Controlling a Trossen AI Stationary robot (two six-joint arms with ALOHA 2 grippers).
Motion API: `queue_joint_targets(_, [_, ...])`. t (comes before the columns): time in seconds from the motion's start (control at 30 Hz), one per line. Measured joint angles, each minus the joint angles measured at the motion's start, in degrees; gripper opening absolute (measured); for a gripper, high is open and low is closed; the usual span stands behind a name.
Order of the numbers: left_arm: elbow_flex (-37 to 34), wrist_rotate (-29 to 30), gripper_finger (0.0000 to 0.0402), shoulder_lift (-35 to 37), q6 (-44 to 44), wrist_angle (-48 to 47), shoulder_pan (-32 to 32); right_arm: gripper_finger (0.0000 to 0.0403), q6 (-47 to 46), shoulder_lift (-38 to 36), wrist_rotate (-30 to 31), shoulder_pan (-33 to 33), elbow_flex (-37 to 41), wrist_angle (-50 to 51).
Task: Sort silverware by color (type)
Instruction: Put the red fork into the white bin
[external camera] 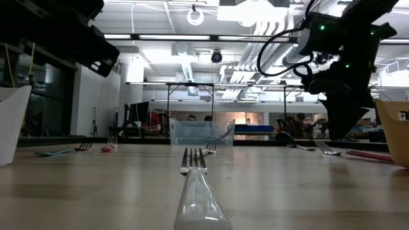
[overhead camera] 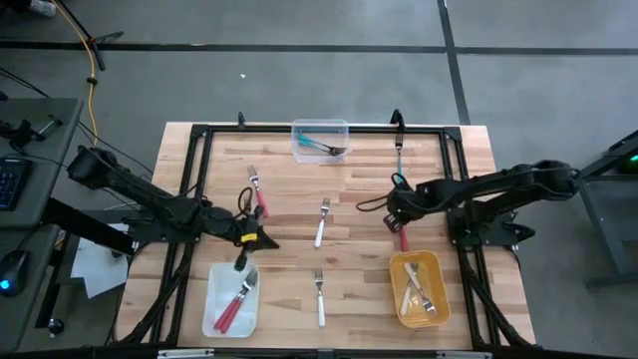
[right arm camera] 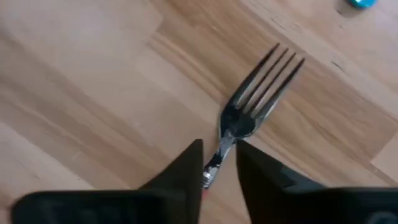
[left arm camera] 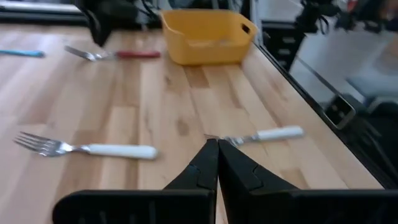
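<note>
Wood table [overhead camera: 349, 289], three bins on it.

R gripper [right arm camera: 219, 163] low over the table on the right side, just above the yellow bin [overhead camera: 419, 289] in the high view. Fingers [right arm camera: 186, 168] stand a little apart, astride the metal neck of a red-handled fork [right arm camera: 249, 106]. Tines point away from the wrist; handle sticks out from under the gripper. Fork lies flat on the wood. Cannot tell if the pads touch the neck, so not calling it a grasp.

L gripper [left arm camera: 214, 163] clenched, tips pressed together, nothing between them. It hovers over the left-centre of the table, near the white bin [overhead camera: 231, 299].

Silverware positions, high view:
- white bin: two red-handled forks [overhead camera: 237, 299].
- yellow bin: cream-handled forks [overhead camera: 417, 287]; count unclear.
- clear bin [overhead camera: 320, 140] at the far edge: teal-handled forks [overhead camera: 321, 147].
- loose: white-handled fork [overhead camera: 321, 221] mid-table; second white-handled fork [overhead camera: 320, 297] nearer the front edge, between white and yellow bins.
- loose: red fork [overhead camera: 256, 189] left of centre.
- loose: teal fork [overhead camera: 399, 165] on the right, beyond the R gripper.

Low view: the front white fork [external camera: 198, 191] runs straight toward the camera, tines away.
</note>
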State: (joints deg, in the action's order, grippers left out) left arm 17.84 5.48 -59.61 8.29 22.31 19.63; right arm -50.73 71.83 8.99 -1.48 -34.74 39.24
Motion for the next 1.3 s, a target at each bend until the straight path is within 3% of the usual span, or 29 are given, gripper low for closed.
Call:
queue_joint_targets(0.17, [-0.02,1.26,0.0000,-0.11,-1.00,2.08,-1.69,0.0147,-1.48,1.68,-1.22,-1.30,0.00,-0.16])
queue_joint_targets(0.37, [-0.02,3.42,0.0000,-0.13,-0.91,2.08,-2.05,0.0154,-2.98,6.27,-3.39,-1.58,0.00,-0.87])
queue_joint_targets(0.53, [-0.02,6.08,0.0000,-0.13,-0.93,3.34,-2.05,0.0117,-2.77,10.55,-3.92,-1.53,-0.33,-2.39])
queue_joint_targets(0.67, [-0.02,6.80,0.0000,-0.17,-1.35,4.99,-2.05,0.0060,0.44,10.82,-3.90,-1.48,-0.27,-4.04])
queue_joint_targets(0.77, [-0.02,11.86,0.0000,-0.17,-2.98,6.81,-2.05,0.0017,4.03,8.81,-3.76,-1.44,0.15,-6.70])
queue_joint_targets(0.93, [-0.02,23.13,0.0002,-2.33,-3.99,10.08,-2.06,0.0030,9.21,3.79,-0.96,-0.74,0.02,-18.18])
queue_joint_targets(1.1, [0.05,23.47,0.0018,-8.92,-3.88,16.70,-2.05,0.0012,17.64,2.52,2.59,1.57,-0.02,-34.74])
queue_joint_targets(1.3, [1.68,23.43,0.0062,-18.90,-4.05,27.24,-2.05,0.0017,27.07,2.54,7.16,5.19,0.03,-56.27])
